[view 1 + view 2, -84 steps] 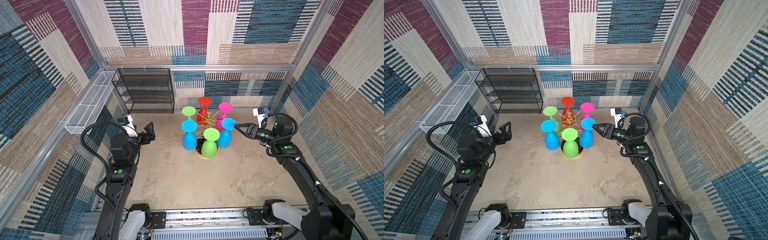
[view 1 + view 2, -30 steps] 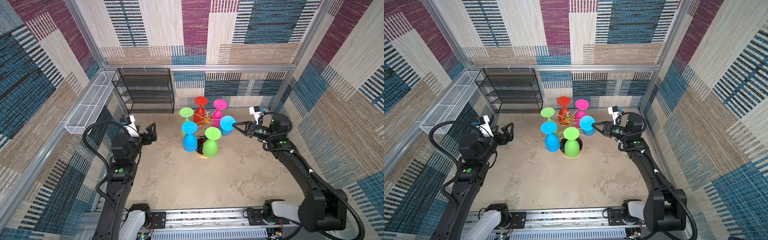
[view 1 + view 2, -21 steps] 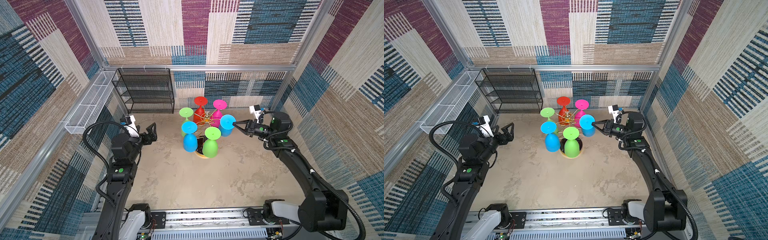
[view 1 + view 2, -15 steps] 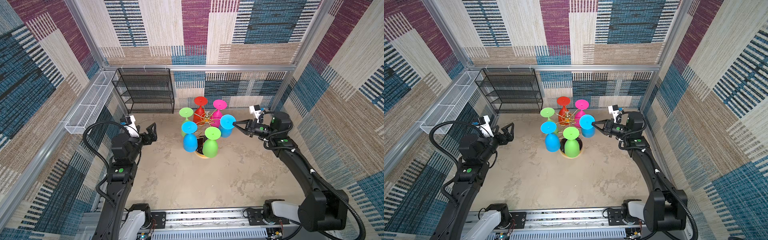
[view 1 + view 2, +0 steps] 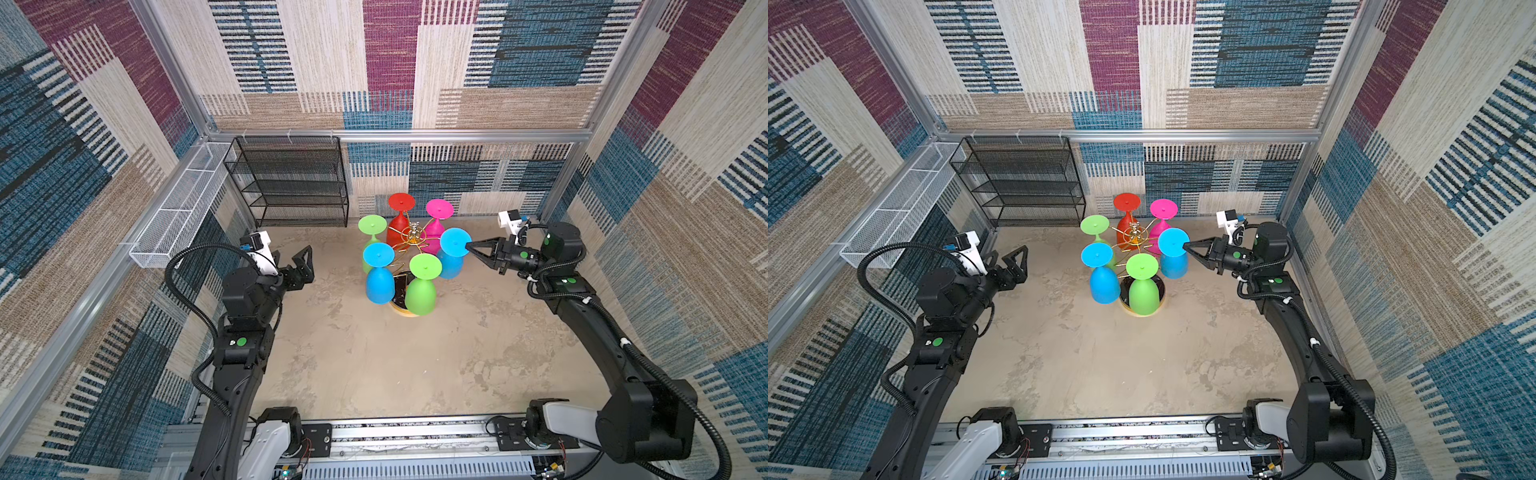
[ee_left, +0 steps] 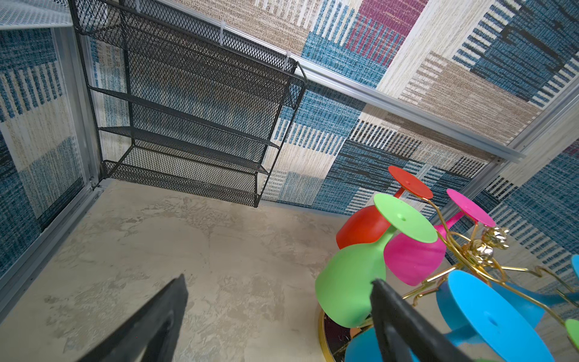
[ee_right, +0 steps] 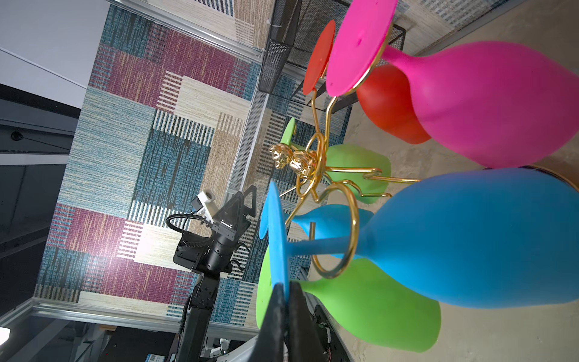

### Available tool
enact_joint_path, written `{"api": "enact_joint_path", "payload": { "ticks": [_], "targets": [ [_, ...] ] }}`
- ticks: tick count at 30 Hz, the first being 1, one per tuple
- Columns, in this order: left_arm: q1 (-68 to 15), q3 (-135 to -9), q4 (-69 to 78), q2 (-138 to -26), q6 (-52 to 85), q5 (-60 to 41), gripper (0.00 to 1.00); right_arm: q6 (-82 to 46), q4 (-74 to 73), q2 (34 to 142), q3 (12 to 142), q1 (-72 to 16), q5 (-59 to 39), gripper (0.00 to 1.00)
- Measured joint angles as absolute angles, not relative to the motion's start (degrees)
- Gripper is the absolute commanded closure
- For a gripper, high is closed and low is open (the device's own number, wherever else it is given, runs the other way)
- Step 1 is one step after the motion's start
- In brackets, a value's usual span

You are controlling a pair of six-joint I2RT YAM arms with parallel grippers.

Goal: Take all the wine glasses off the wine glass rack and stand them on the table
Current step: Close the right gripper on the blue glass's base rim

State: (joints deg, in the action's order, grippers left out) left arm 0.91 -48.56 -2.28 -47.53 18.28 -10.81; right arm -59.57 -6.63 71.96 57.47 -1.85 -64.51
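Note:
The gold wine glass rack (image 5: 412, 239) (image 5: 1133, 239) stands mid-floor on its black round base (image 5: 397, 309), with several coloured glasses hanging upside down. My right gripper (image 5: 468, 248) (image 5: 1185, 248) (image 7: 284, 286) is shut on the foot rim of the right-hand blue wine glass (image 5: 453, 259) (image 5: 1173, 257) (image 7: 275, 235). In the right wrist view that glass's stem runs through a gold ring arm (image 7: 351, 238). My left gripper (image 5: 293, 259) (image 5: 1008, 253) (image 6: 279, 285) hangs open and empty, left of the rack.
On the rack also hang a second blue glass (image 5: 379, 274), two green ones (image 5: 422, 286) (image 5: 371, 226), a red one (image 5: 401, 216) and a pink one (image 5: 438, 220). A black mesh shelf unit (image 5: 291, 183) stands at the back wall; a white mesh basket (image 5: 178, 208) hangs on the left wall.
Since the earliest frame my right wrist has swung up and back, the held blue glass has lifted a little, and the rack has shifted slightly left. Hardly anything moved in the last second.

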Motion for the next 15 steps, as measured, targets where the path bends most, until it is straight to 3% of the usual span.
{"api": "enact_joint_path", "payload": {
  "ticks": [15],
  "targets": [
    [1.0, -48.5, -2.3, -47.5, 18.3, -10.8, 0.07, -60.1, -7.7, 73.9, 59.8, -1.9, -64.5, 1.00]
  ]
}}
